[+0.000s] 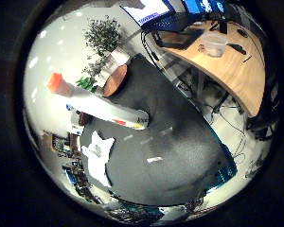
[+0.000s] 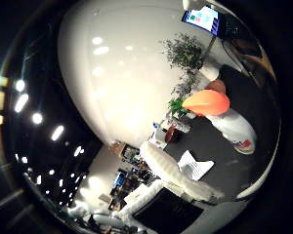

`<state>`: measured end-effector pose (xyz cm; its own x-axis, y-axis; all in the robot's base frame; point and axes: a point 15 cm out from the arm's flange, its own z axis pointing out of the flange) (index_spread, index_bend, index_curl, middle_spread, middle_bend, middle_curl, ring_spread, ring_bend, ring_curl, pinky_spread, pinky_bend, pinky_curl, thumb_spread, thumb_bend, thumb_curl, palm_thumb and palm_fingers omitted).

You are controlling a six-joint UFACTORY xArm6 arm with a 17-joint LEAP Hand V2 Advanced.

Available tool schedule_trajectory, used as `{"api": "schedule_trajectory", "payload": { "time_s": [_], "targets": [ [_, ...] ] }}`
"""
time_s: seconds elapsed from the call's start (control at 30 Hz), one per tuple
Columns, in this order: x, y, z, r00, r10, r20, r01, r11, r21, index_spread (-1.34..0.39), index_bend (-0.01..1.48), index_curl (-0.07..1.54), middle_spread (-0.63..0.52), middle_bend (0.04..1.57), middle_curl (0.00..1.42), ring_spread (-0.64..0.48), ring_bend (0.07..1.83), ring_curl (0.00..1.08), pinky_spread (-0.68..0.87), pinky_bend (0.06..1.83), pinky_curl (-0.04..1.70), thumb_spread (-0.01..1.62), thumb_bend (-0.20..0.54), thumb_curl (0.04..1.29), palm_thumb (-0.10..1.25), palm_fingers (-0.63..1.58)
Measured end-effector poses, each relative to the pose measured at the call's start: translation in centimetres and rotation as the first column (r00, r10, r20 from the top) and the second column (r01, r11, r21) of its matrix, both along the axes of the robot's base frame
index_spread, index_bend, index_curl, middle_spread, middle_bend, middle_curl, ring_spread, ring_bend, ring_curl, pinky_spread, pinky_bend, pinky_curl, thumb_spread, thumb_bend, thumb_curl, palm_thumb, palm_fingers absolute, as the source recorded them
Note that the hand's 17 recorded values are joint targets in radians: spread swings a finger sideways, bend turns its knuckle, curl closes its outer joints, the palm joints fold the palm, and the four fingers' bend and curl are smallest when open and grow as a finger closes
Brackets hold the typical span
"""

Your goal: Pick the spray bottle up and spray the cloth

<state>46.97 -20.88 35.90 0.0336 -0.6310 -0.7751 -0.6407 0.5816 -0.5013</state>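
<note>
Spray bottle [image 1: 99, 105] stands untouched on dark table [image 1: 180, 156] near cloth [image 1: 98, 156]; hand [image 2: 176, 173] fingers look extended, unclamped; a careless approach risks toppling it.

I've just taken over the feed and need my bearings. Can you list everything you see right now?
spray bottle: one, white with orange cap, standing on the dark table
cloth: one, white, crumpled on the dark table near the bottle
dark table: one, dark grey
round wooden board: one, brown, at the table's far edge
plants: green, beyond the table
wooden desk: one, light brown, holding monitors
hand: white finger parts in the thumb side view, holding nothing
</note>
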Motion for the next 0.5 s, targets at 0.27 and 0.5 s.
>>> {"api": "schedule_trajectory", "payload": {
  "time_s": [0.27,0.5],
  "targets": [
    [2.4,-0.7,-2.9,0.999,0.035,-0.020,-0.034,0.996,0.084,-0.13,0.17,0.30,0.17,0.20,0.34,0.30,0.44,0.19,0.61,0.96,0.10,1.07,-0.025,0.42,0.45,0.25],
    [4.3,0.5,-4.0,0.996,0.091,-0.003,-0.089,0.979,0.182,-0.13,0.17,0.30,0.17,0.20,0.34,0.30,0.43,0.19,0.61,0.96,0.10,1.06,-0.025,0.42,0.46,0.25]
  ]
}}
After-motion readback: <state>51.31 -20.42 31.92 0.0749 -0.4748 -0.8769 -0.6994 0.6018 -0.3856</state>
